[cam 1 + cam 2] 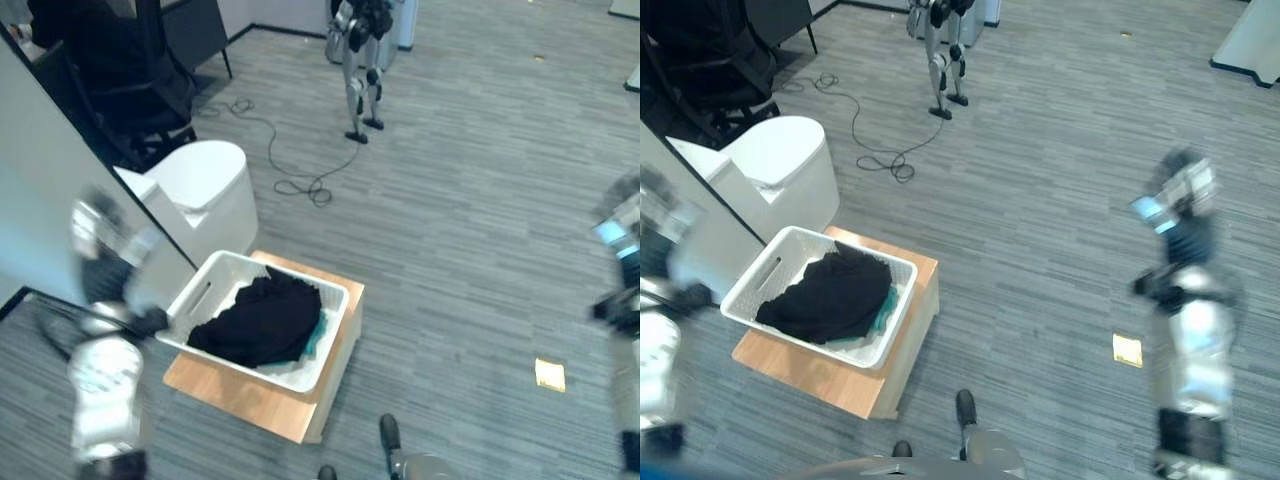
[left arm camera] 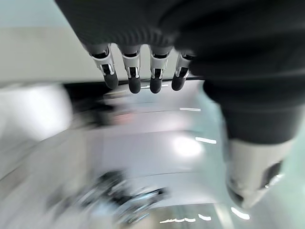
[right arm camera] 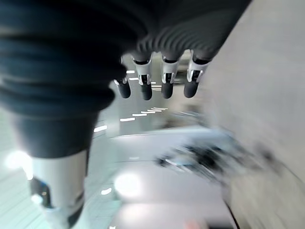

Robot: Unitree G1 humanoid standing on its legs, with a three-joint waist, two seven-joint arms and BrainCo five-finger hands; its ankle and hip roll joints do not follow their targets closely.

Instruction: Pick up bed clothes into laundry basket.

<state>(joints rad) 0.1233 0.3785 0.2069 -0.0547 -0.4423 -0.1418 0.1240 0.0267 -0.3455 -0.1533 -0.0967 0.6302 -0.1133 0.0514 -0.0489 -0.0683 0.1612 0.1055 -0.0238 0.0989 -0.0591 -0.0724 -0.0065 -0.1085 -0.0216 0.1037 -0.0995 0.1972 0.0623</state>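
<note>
Silver fingers [image 2: 131, 71] straight, both hands empty

A white cylindrical bin [image 1: 205, 190] stands just behind the laundry basket [image 1: 330, 345]; its right side is open floor [image 1: 470, 250].

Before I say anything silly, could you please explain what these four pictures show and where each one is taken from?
This is a two-legged humanoid robot with two silver arms. The two wide pictures come from the stereo camera on its head, looking down at the floor. A white laundry basket sits on a low wooden stand, with dark clothes and a bit of teal cloth inside. A white round-lidded bin stands behind it, and a small yellow scrap lies on the carpet. The two close pictures come from wrist cameras: the left hand and the right hand are both raised with straight fingers, holding nothing.
</note>
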